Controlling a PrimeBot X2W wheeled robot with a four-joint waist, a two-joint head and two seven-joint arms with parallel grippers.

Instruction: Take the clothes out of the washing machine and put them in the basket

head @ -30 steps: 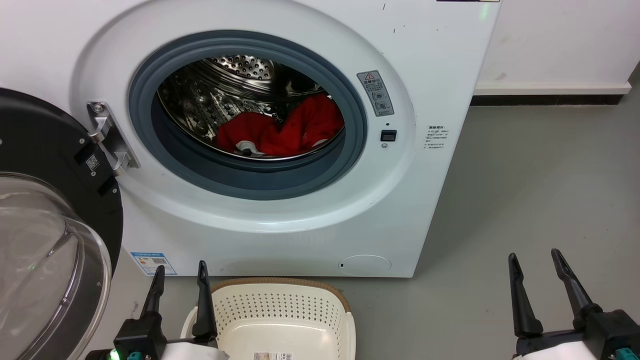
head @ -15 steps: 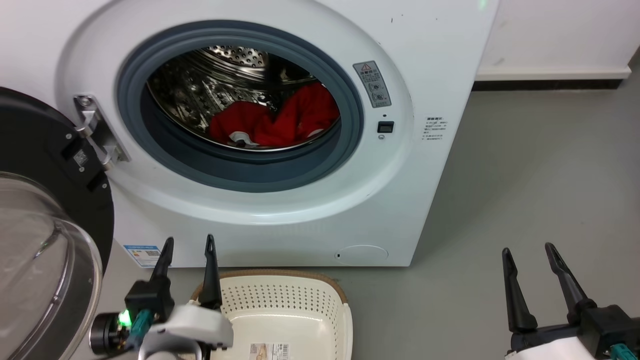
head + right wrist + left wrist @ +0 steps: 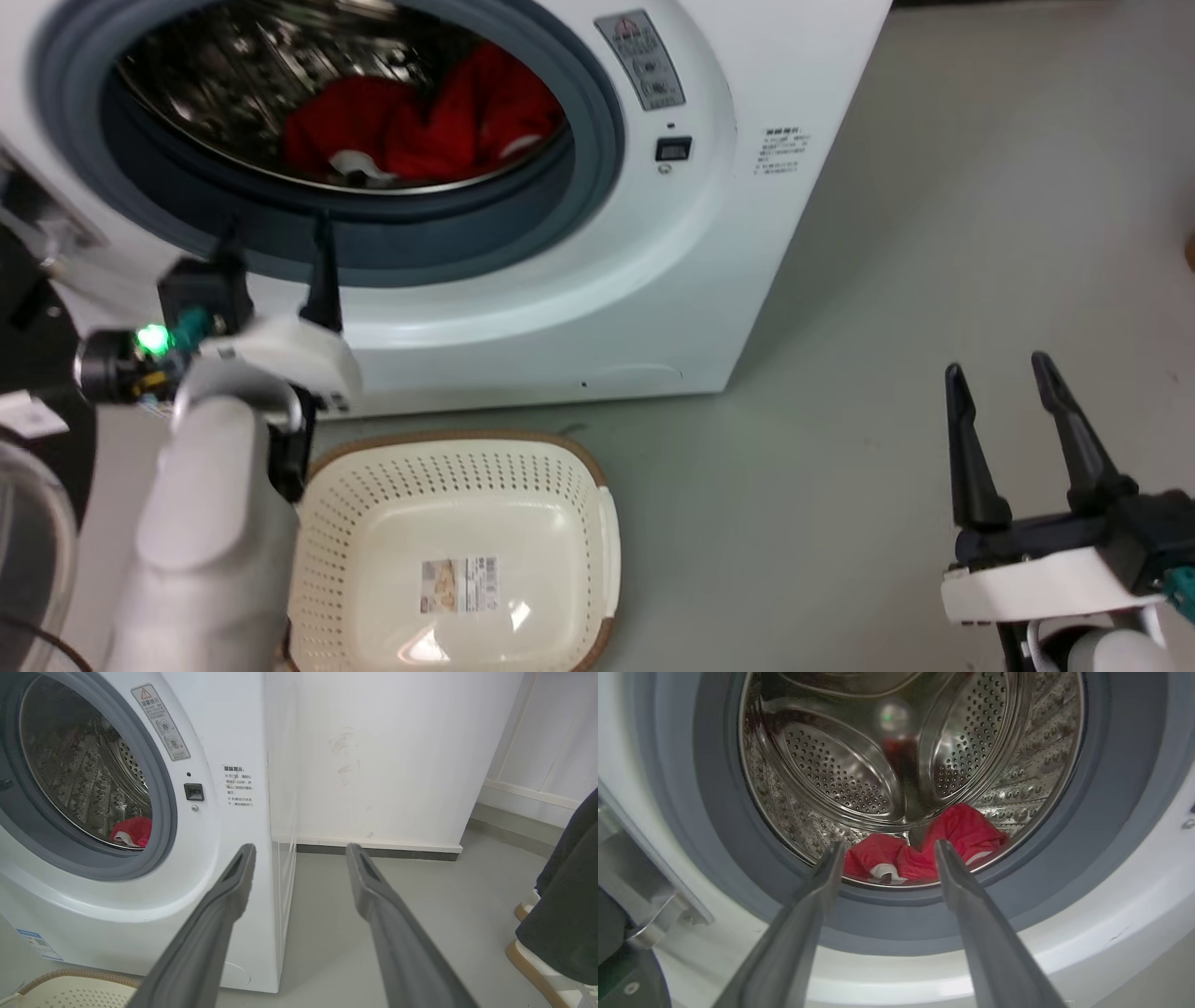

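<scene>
Nearest the robot, the basket point(image 3: 373, 504) sits on the grey floor point(image 3: 887, 280) just in front of the washing machine point(image 3: 653, 280). Only a paper label lies on its bottom. Its brown rim is close to the machine's lower front panel, with a thin strip of floor between them.

The left claw point(image 3: 275, 224) is raised above the basket's left side. Its two fingers are parted wide and hold nothing. In the head view their tips overlap the lower lip of the grey rubber seal point(image 3: 579, 168). In the left wrist view the left claw point(image 3: 889, 845) frames the clothes point(image 3: 957, 830) through the gap between its fingers, with open space on both sides inside the round opening.

The right claw point(image 3: 997, 373) hangs low over bare floor, well to the right of the machine. It is also spread open and empty. In its own wrist view the right claw point(image 3: 300, 847) points past the machine's right front edge towards the white wall point(image 3: 397, 756).

At the left edge, the open porthole door point(image 3: 37, 355) stands beside the left forearm, leaving little room there.

Deeper in, the clothes point(image 3: 420, 121) lie bunched on the bottom of the perforated steel drum point(image 3: 831, 774), just behind the seal's lower lip. They are red, with a bit of white trim showing at the front.

Far right, a person's dark trouser leg point(image 3: 565, 896) and pale shoe point(image 3: 528, 961) stand on the floor.
</scene>
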